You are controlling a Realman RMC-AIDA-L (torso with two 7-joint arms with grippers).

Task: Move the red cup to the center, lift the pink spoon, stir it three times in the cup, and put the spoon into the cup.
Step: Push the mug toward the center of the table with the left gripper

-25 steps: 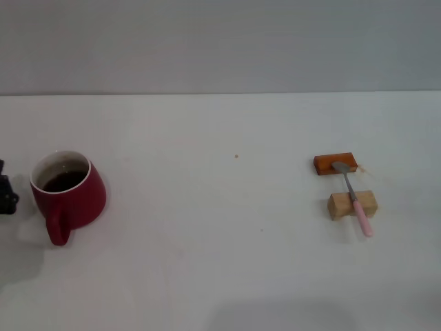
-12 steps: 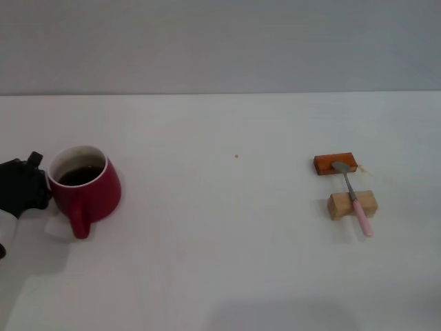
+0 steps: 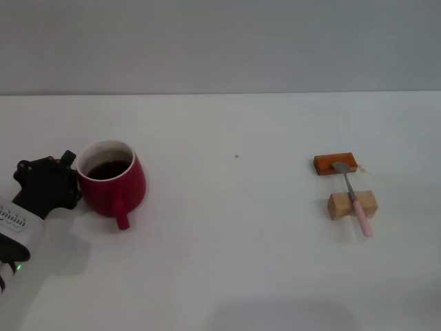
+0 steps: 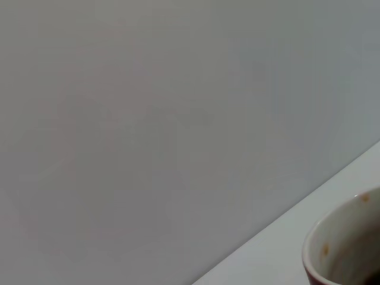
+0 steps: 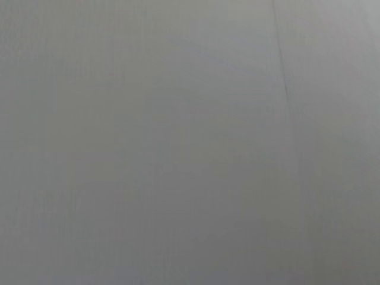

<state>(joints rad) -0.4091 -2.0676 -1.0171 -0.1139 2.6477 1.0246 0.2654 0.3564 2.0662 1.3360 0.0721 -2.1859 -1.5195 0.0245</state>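
Observation:
The red cup (image 3: 111,185), with dark liquid inside and its handle facing the table's front, stands on the left part of the white table (image 3: 227,227). My left gripper (image 3: 62,185), black on a white arm, is pressed against the cup's left side. The cup's white inner wall and rim also show in the left wrist view (image 4: 347,252). The pink spoon (image 3: 354,200) lies far to the right, its grey bowl on an orange-brown flat block (image 3: 326,164) and its neck across a light wooden block (image 3: 337,205). The right gripper is out of view.
A small brown speck (image 3: 236,156) lies near the table's middle. A grey wall (image 3: 220,41) stands behind the table's far edge. The right wrist view shows only grey surface.
The left gripper has come in from the left edge and moved right, and the red cup has slid right with it, toward the middle. The spoon and blocks have not moved.

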